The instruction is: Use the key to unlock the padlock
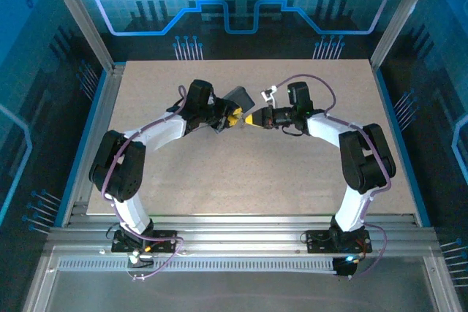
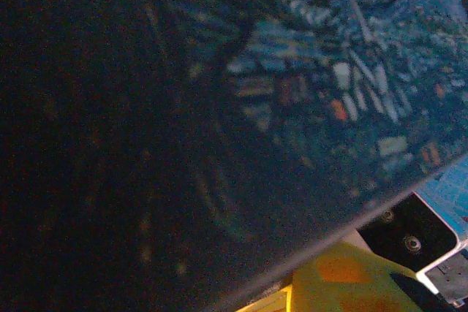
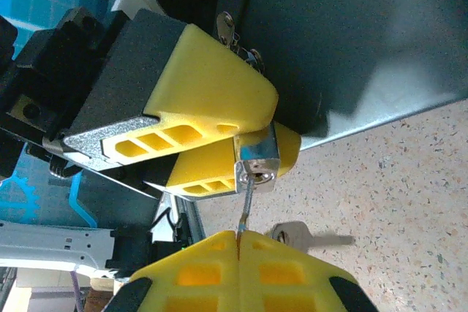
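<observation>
1. Top: left gripper [image 1: 232, 117] and right gripper [image 1: 252, 119] are tip to tip beside the dark box [image 1: 238, 97].
2. Left wrist: blue-patterned box close up, with a yellow fingertip [image 2: 333, 283] below.
3. Right wrist: small silvery square padlock [image 3: 257, 162] is clamped in the left gripper. A thin key [image 3: 247, 206] sits in its keyhole, pinched by the closed right gripper.

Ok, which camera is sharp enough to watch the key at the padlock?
Right wrist: well lit and crisp, key and padlock in focus, slight glint on the padlock's metal. Left wrist: dark and blurred, the box too close to focus. Top: blue-tinted, both things too small to judge.
</observation>
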Motion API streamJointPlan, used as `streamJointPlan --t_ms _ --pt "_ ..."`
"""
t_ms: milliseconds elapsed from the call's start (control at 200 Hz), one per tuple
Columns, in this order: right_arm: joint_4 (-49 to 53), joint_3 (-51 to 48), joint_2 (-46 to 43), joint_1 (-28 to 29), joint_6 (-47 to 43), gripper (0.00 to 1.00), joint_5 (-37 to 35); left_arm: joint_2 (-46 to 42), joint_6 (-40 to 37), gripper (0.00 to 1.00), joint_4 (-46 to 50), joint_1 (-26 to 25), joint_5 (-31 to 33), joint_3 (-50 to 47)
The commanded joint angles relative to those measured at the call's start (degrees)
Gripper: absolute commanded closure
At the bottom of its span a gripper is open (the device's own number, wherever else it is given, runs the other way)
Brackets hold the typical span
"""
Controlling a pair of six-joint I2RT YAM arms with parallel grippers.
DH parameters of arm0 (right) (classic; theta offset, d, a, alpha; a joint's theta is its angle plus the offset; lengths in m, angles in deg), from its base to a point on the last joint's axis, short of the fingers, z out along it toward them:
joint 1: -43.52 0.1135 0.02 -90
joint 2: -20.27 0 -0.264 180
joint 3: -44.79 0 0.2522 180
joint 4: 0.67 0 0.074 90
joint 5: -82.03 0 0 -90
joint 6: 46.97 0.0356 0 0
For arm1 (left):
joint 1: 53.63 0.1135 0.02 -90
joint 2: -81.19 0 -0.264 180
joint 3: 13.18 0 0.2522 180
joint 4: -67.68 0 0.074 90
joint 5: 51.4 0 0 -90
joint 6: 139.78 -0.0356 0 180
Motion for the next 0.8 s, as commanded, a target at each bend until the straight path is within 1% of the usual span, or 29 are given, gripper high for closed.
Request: streamJointPlan --t_ms 0,145,260,415,520,625,795 --pt "-5.3 3.6 1.2 0.6 0.9 1.00 0.1 -2.8 -2.7 1.00 0.8 -1.6 -4.1 1.7" --pt "-2.5 4.9 1.9 1.4 -1.2 1.00 -0.8 -2.5 -0.9 1.00 -1.3 -1.8 -4.2 1.3" --pt "-3.3 4.5 2.4 1.6 -1.2 1.00 -1.5 -2.3 -1.0 1.00 -1.4 -1.8 -4.7 2.0" --pt "-1.4 4.0 1.9 2.6 -5.1 1.00 -5.1 -2.5 0.2 1.00 -2.1 -1.8 -5.0 1.5" --pt "-3.7 2.7 1.1 2.7 -4.7 1.00 -6.8 -2.6 -0.7 1.00 -1.0 -1.9 -4.9 1.7" --pt "-4.5 3.3 1.1 3.3 -4.7 1.00 -6.7 -2.8 -0.6 1.00 -0.7 -2.0 -4.9 1.4" --pt "-5.9 3.7 0.7 5.6 -5.5 1.00 -7.5 -2.3 1.1 1.00 -2.8 -2.2 -5.2 0.5"
